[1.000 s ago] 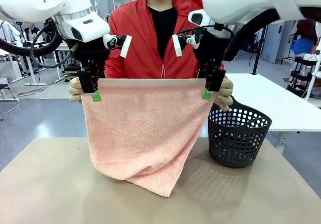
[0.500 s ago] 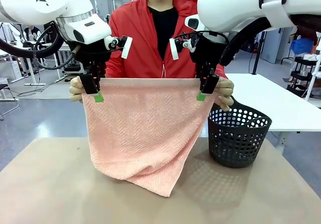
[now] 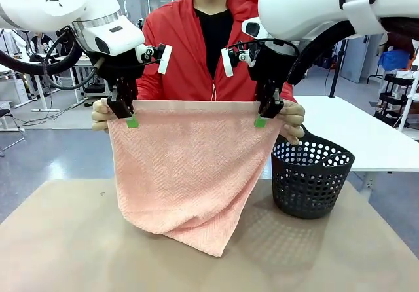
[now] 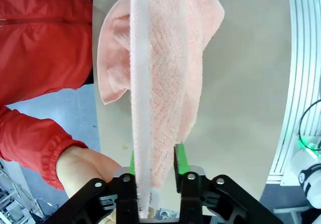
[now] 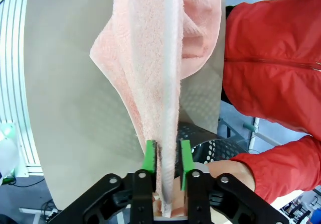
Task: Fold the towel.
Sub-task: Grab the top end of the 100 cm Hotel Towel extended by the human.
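Hidden bits first: the person's fingers vanish behind the towel (image 3: 190, 174), so I only get knuckles, one hand (image 3: 99, 115) at nine o'clock of the top hem, the other hand (image 3: 292, 122) at three o'clock. In my wrist views both hands are half covered by my own black knuckles. The towel's lowest corner droops at six o'clock towards the table (image 3: 65, 239), and I cannot tell if it touches the tan surface or hangs just clear.

My left gripper (image 3: 129, 118) comes down on the hem just inside the nine o'clock hand. From the wrist, the cloth packs the space between my green pads, pressed on both sides, so I'm grasping the hem there. My right gripper (image 3: 262, 118) straddles the hem just inside the three o'clock hand. Its pads hug the plain band, but a thin dark sliver shows beside one pad, so I cannot tell if it's truly clamped.

The towel hangs as a pink sheet in front of the red jacket (image 3: 183, 50), top edge stretched level.

The black perforated basket (image 3: 311, 194) stands on the table at four o'clock of the towel, just beside its edge. Over the rim I see only the holed inner wall, while the near wall hides the floor
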Robot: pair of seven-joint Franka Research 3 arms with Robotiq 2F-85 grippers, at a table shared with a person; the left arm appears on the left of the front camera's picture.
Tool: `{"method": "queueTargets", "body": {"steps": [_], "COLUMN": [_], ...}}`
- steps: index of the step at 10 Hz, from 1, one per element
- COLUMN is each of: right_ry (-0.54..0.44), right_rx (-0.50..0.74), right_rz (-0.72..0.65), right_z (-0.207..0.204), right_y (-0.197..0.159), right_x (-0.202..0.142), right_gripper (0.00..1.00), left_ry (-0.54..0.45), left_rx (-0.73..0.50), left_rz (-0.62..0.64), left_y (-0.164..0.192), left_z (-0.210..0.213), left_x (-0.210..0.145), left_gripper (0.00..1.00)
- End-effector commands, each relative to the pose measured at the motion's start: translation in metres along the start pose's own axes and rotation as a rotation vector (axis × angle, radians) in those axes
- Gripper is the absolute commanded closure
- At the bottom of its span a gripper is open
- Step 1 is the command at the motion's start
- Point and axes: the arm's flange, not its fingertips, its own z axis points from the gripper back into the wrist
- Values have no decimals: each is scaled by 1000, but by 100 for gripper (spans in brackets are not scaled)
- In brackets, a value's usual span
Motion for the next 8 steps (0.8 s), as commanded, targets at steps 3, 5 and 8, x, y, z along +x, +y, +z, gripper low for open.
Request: {"method": "queueTargets", "body": {"steps": [3, 5, 8], "right_ry": [28, 31, -1], "right_rx": [-8, -9, -2], "right_rz": [-25, -20, 2], "right_z": [3, 4, 1], "right_y": [3, 1, 0], "right_x": [3, 4, 1], "right_gripper": [100, 100, 100], "left_ry": [4, 7, -1], "left_rx": [17, 23, 2], "left_rz": [15, 15, -1], "left_y": [-7, -7, -1], "left_z": [-2, 2, 1], "left_x": [-1, 0, 1], "left_gripper": [100, 100, 100]}}
